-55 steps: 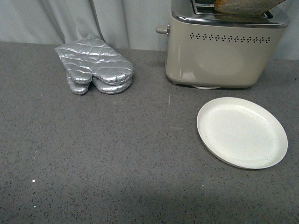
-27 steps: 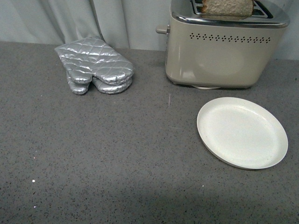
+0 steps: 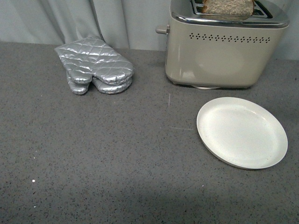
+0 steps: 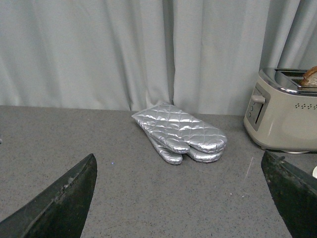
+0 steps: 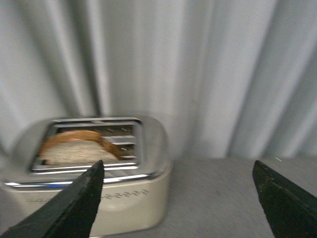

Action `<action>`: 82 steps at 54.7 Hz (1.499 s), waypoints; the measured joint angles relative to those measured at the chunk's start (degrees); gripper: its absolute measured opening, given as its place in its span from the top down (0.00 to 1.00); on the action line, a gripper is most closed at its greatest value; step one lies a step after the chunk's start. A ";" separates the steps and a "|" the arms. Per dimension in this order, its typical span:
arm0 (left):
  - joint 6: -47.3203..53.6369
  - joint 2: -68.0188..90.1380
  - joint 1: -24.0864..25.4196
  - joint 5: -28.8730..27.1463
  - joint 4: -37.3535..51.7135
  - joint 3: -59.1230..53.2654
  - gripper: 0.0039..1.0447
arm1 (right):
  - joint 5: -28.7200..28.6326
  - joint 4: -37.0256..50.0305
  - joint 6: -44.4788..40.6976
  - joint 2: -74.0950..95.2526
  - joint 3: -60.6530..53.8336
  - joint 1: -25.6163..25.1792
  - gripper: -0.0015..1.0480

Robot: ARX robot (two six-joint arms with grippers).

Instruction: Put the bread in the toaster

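Note:
The beige toaster [image 3: 224, 51] stands at the back right of the grey counter. A brown slice of bread [image 3: 228, 6] sits upright in one of its top slots, its upper part sticking out. The right wrist view is blurred and shows the same toaster [image 5: 94, 193] with the bread [image 5: 74, 148] in the slot. My right gripper [image 5: 178, 198] is open and empty, above and to the side of the toaster. My left gripper [image 4: 181, 198] is open and empty over bare counter, with the toaster [image 4: 285, 116] far off to one side. Neither gripper shows in the front view.
A round white plate [image 3: 242, 132] lies empty in front of the toaster. A silver quilted oven mitt [image 3: 96, 65] rests at the back left, also in the left wrist view [image 4: 181, 133]. A grey curtain [image 3: 93, 18] hangs behind the counter.
Two seconds ago the bread lay tilted across the toaster's top; now it stands upright, sunk into the slot. Plate and mitt have not moved.

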 joint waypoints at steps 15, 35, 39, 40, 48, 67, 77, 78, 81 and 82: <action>0.00 0.00 0.00 0.00 0.00 0.00 0.06 | -6.54 -0.48 0.00 -19.34 -17.44 -3.28 0.66; 0.02 0.00 0.00 0.00 0.00 0.00 0.06 | -14.01 -3.89 -0.09 -30.42 -25.81 -9.75 0.99; 0.02 0.00 0.00 0.00 0.00 0.00 0.06 | -13.88 -5.20 -0.04 -33.05 -27.08 -11.06 0.99; 0.02 0.00 0.00 0.00 0.00 0.00 0.06 | -13.94 -5.57 -0.04 -33.68 -27.36 -11.15 0.99; 0.02 0.00 0.00 0.02 0.00 0.00 0.06 | -14.25 -8.09 -0.07 -37.59 -28.68 -11.15 0.99; 0.02 0.00 0.00 0.00 0.00 0.00 0.06 | -14.32 -12.87 -0.07 -46.49 -32.44 -11.17 0.99; 0.02 0.00 0.00 0.00 0.00 0.00 0.06 | -14.32 -17.53 -0.07 -51.71 -32.44 -11.17 0.99; 0.02 0.02 0.00 0.00 0.00 0.00 0.06 | -14.32 -17.79 -0.07 -51.98 -32.44 -11.17 0.99; 0.02 0.02 0.00 0.02 0.00 0.00 0.06 | -14.32 -19.04 -0.07 -53.27 -32.44 -11.17 0.99; 0.02 0.02 0.00 0.00 0.00 0.00 0.06 | -14.32 -19.54 -0.07 -53.72 -32.44 -11.17 0.99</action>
